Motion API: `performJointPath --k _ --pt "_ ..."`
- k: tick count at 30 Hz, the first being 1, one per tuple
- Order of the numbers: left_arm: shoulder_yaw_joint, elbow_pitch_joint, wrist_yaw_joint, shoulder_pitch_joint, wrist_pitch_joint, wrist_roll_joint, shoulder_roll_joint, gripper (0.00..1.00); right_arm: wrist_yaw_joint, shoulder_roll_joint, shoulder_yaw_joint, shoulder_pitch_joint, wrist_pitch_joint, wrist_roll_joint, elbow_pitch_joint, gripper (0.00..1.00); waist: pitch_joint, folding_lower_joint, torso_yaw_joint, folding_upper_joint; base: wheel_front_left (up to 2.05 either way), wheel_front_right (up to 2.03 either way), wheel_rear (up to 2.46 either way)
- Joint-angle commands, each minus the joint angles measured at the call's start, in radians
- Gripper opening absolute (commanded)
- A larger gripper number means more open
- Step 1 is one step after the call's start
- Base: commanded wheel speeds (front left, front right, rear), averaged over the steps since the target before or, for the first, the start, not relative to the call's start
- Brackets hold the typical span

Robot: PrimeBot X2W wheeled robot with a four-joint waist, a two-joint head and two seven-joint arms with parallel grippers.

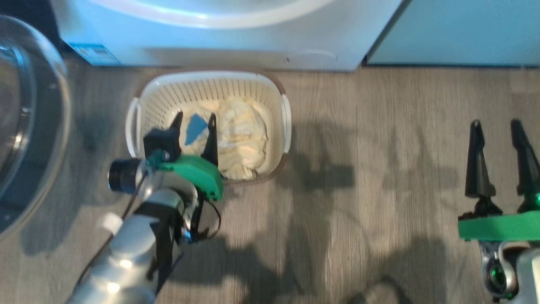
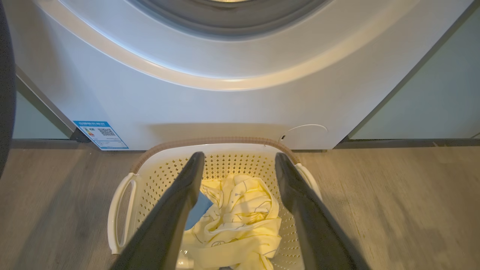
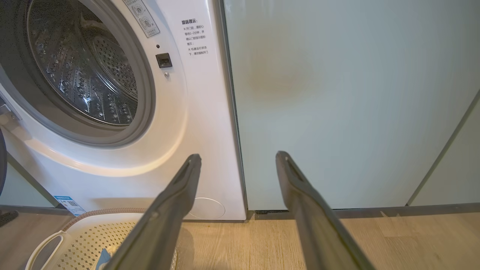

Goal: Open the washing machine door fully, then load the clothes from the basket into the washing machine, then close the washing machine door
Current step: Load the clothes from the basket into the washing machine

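Far left: washing machine door (image 1: 29, 126) stands swung out; opening step judged done. Left gripper (image 1: 195, 116) over basket (image 1: 211, 82), fingers wide apart, empty, straddling clothes (image 1: 244, 135); contact with fabric unclear. Basket sits on floor (image 1: 379, 169) just before washing machine (image 1: 219, 46), drum (image 3: 86, 71) exposed. Loading step in hand, clothes all in basket. Next move: lower, pinch bundle near middle, lift clear of basket wall, carry into drum. Far right: right gripper (image 1: 495, 123) over bare floor, fingers parted, holding nothing.

Clothes (image 1: 242, 135) lying in the basket (image 1: 202, 90), basket sitting on the floor (image 1: 379, 169) just before the washing machine (image 1: 236, 46), washing machine door (image 1: 25, 126) standing open at left, cabinet (image 1: 455, 33) standing right of the machine.
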Motion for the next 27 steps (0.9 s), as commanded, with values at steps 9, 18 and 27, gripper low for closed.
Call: performJointPath --k 9,18,27 --pt "0.026 0.265 -0.089 -0.208 0.024 -0.031 -0.004 1.0 0.004 -0.01 0.053 -0.092 -0.01 0.047 -0.058 1.0 0.217 -0.0003 -0.083 0.0 0.0 0.0 0.0" --pt "0.046 0.484 -0.16 -0.349 0.015 -0.059 0.007 1.0 0.004 -0.01 0.084 -0.138 -0.01 0.084 -0.088 1.0 0.345 -0.0003 -0.138 0.0 0.0 0.0 0.0" --pt "0.045 0.618 -0.211 -0.434 0.035 -0.078 0.025 1.0 0.004 -0.01 0.111 -0.151 -0.01 0.112 -0.102 1.0 0.419 -0.0003 -0.18 0.0 0.0 0.0 0.0"
